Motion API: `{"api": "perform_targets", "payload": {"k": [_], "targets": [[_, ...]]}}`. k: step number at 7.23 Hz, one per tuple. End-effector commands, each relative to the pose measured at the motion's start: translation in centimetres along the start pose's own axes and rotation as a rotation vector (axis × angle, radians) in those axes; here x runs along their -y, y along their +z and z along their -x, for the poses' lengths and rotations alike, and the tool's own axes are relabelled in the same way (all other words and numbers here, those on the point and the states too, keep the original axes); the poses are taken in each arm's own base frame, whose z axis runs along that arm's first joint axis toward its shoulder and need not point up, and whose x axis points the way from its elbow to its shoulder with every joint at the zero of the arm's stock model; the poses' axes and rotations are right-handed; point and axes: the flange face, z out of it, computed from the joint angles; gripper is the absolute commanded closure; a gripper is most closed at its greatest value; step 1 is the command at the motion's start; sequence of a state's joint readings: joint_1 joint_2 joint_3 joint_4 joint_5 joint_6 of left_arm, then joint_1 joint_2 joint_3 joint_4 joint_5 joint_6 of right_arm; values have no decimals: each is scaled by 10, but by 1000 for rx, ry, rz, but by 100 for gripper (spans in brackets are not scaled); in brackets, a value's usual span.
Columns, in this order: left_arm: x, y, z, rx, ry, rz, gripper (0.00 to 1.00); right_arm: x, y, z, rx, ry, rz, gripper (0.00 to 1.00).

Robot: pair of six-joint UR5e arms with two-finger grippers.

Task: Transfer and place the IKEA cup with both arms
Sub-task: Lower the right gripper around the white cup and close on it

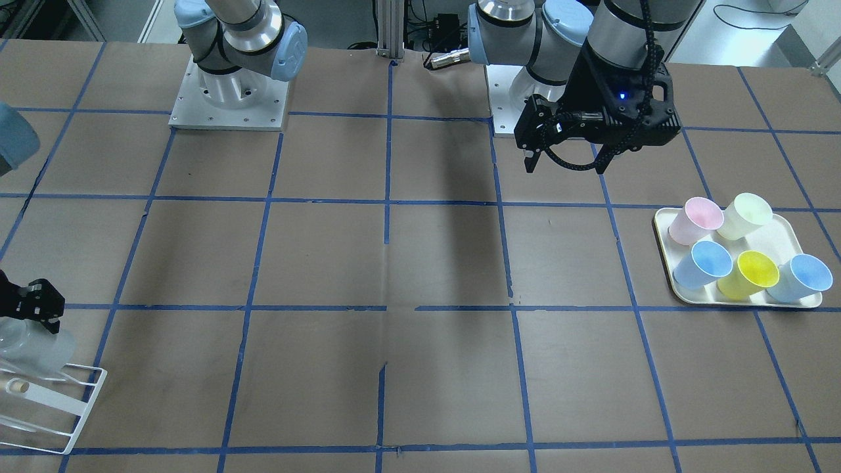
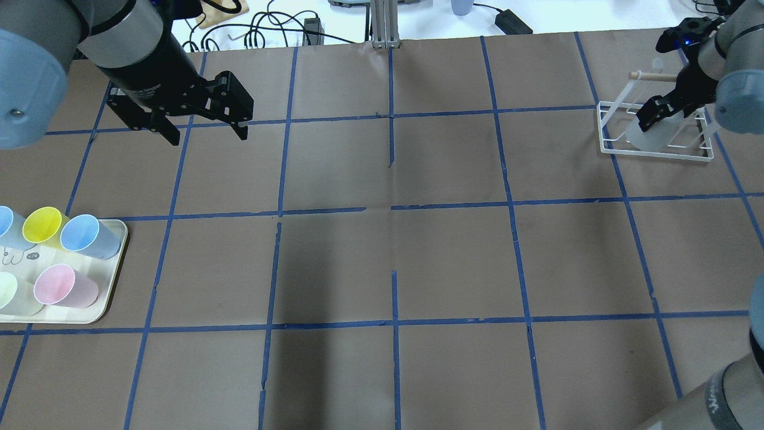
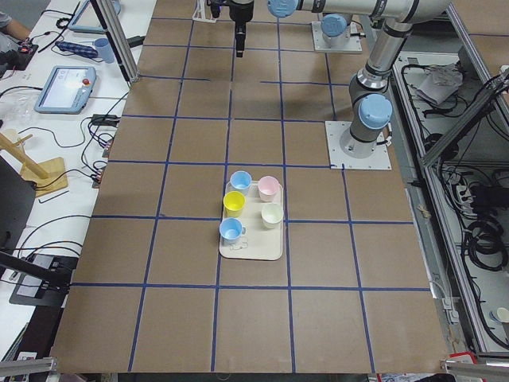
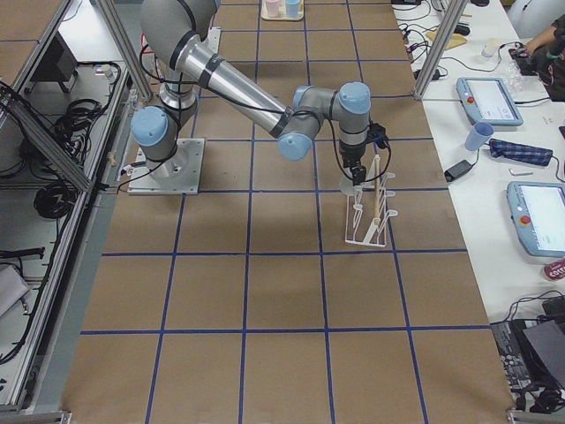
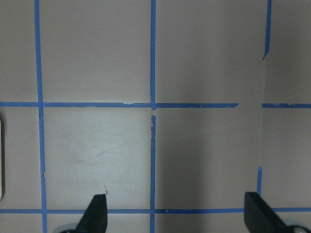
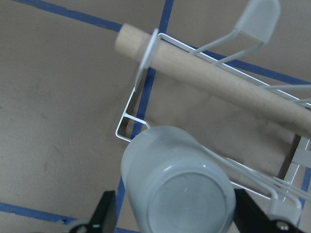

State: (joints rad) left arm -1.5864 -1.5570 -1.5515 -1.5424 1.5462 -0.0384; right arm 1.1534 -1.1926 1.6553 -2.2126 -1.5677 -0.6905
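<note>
Front view: my left gripper (image 1: 565,164) hangs open and empty, well apart from the cream tray (image 1: 662,230) of glossy coloured tumblers (image 1: 749,270).

Overhead: my right gripper (image 2: 655,112) is open around the IKEA cup (image 2: 649,138), smooth tapered pale plastic, in the white wire rack (image 2: 656,156) at far right.

Right wrist: the cup's base faces me, below the round wooden dowel (image 6: 218,80). I judge the handover still to come, with the right gripper yet to close.

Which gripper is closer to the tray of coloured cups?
Left. The left gripper hovers over the table near the tray; the right gripper is far across, open around the pale cup at the wire rack.
</note>
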Motion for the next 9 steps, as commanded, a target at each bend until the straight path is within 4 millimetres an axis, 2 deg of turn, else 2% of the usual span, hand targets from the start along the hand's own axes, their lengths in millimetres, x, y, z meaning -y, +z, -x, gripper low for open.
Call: {"api": "perform_targets", "payload": {"k": [1,9], "targets": [[1,0,0,0,0,0,0,0,0,0,1,2,1,15],[1,0,0,0,0,0,0,3,4,1,19,-2,-26,14]]}}
